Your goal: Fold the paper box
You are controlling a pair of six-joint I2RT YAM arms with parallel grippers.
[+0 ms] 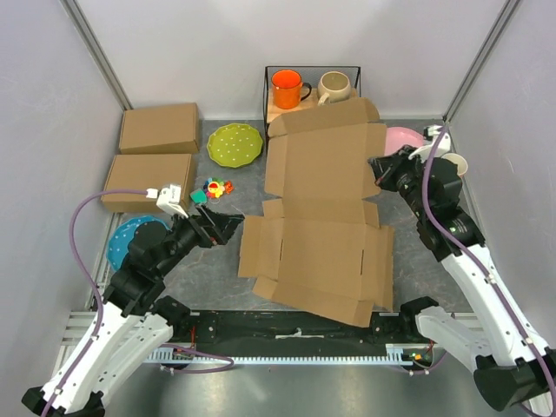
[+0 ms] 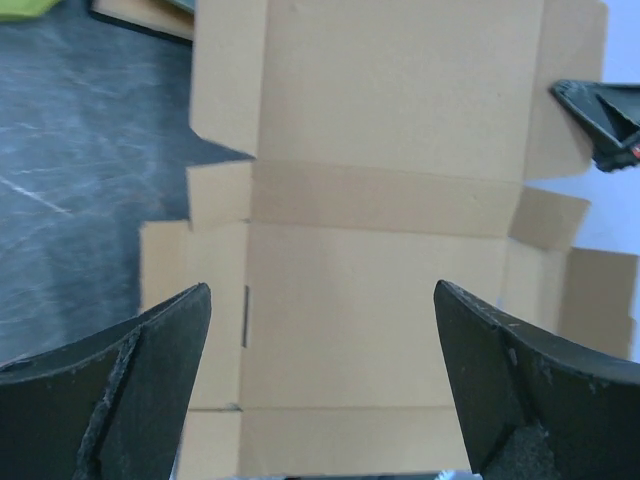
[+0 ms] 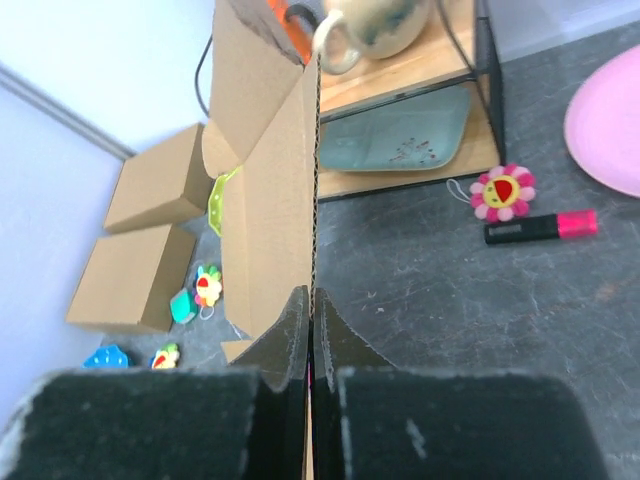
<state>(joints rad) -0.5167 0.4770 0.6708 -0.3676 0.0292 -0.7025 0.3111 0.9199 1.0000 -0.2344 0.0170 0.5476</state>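
The paper box (image 1: 321, 221) is a large brown die-cut cardboard sheet spread over the middle of the table, its far half lifted and tilted. My right gripper (image 1: 380, 171) is shut on the sheet's right edge; in the right wrist view the thin corrugated edge (image 3: 314, 180) runs straight up from between the closed fingers (image 3: 312, 310). My left gripper (image 1: 228, 228) is open and empty just left of the sheet's near-left flap. In the left wrist view its fingers (image 2: 160, 340) frame the flat panels of the sheet (image 2: 380, 290).
Two ready-made brown boxes (image 1: 156, 130) lie at the far left. A green plate (image 1: 234, 143), small colourful toys (image 1: 215, 188), a blue plate (image 1: 130, 236), a wire rack with orange mug (image 1: 287, 89) and beige mug (image 1: 334, 85), a pink plate (image 1: 404, 137) and a marker (image 3: 540, 228) surround the sheet.
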